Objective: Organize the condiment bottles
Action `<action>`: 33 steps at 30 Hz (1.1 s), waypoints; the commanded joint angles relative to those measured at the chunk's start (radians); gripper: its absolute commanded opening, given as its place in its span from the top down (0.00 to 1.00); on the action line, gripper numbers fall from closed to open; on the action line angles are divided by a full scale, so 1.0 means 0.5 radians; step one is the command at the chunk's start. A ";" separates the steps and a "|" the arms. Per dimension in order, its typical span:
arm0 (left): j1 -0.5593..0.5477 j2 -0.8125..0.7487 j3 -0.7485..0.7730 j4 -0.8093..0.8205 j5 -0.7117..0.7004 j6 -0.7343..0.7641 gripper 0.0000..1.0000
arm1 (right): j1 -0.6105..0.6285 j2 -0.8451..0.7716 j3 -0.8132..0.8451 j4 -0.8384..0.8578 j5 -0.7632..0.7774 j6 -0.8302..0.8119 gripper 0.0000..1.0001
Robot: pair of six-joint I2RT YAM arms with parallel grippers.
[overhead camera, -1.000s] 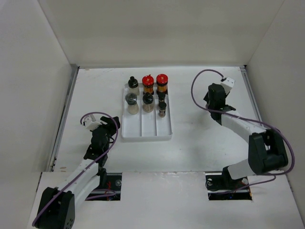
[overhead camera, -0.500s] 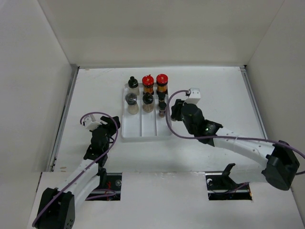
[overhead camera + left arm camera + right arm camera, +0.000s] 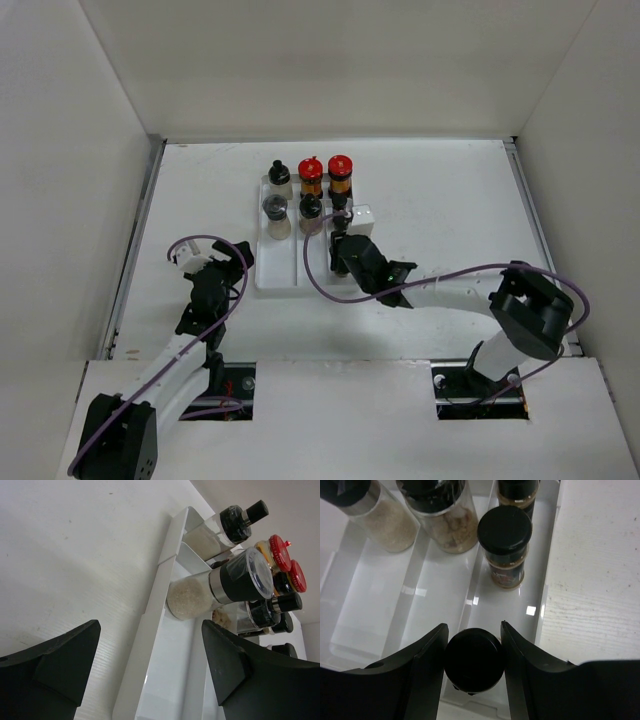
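The condiment bottles stand at the far end of the white tray (image 3: 290, 280): two red-capped ones (image 3: 311, 175), pale ones (image 3: 276, 216) and small dark ones (image 3: 341, 206). My right gripper (image 3: 342, 260) hangs over the tray's right compartment. In the right wrist view the right gripper (image 3: 472, 636) is shut on a small black-capped bottle (image 3: 474, 662), just in front of another small dark bottle (image 3: 505, 545). My left gripper (image 3: 228, 263) stands open beside the tray's left rim (image 3: 161, 575). Nothing sits between the left gripper's (image 3: 150, 667) jaws, and a pale grinder (image 3: 225, 582) lies ahead of them.
White walls close in the table on the left, back and right. The tray's left and middle compartments are bare at their near ends (image 3: 375, 605). Purple cables loop off both arms (image 3: 440, 275).
My right arm swung from the far right of the table to above the tray's right compartment, carrying the small bottle. The left gripper's jaws have widened; the left arm stayed put.
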 commanded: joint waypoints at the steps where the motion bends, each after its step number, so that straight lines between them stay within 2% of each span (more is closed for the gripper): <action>1: -0.008 0.011 0.044 0.064 -0.042 0.046 0.15 | 0.006 0.036 0.042 0.231 0.029 -0.022 0.60; 3: -0.011 0.005 0.044 0.067 -0.060 0.052 0.07 | 0.015 0.039 0.032 0.234 0.053 -0.022 0.53; 4: -0.015 0.011 0.047 0.070 -0.075 0.055 0.01 | 0.024 0.027 0.023 0.234 0.062 -0.019 0.46; 5: -0.018 0.020 0.050 0.064 -0.082 0.055 0.00 | 0.028 0.015 0.017 0.234 0.072 -0.015 0.39; 10: -0.021 -0.041 0.050 0.025 -0.109 0.089 0.00 | 0.028 -0.148 -0.023 0.228 0.108 -0.037 0.22; 15: -0.015 -0.133 0.050 -0.083 -0.140 0.074 0.00 | 0.021 -0.399 -0.087 0.216 0.142 -0.080 0.00; 19: 0.001 -0.143 0.050 -0.114 -0.143 0.058 0.00 | -0.089 -0.657 -0.207 0.185 0.329 -0.083 0.00; 23: 0.013 -0.060 0.096 -0.166 -0.140 0.015 0.00 | -0.337 -0.908 -0.369 0.081 0.461 0.033 0.00; 27: 0.010 0.029 0.167 -0.264 -0.106 -0.006 0.00 | -0.576 -0.985 -0.520 -0.088 0.336 0.263 0.00; 33: -0.015 0.078 0.271 -0.457 -0.118 -0.015 0.00 | -0.696 -0.998 -0.658 -0.125 0.250 0.313 0.00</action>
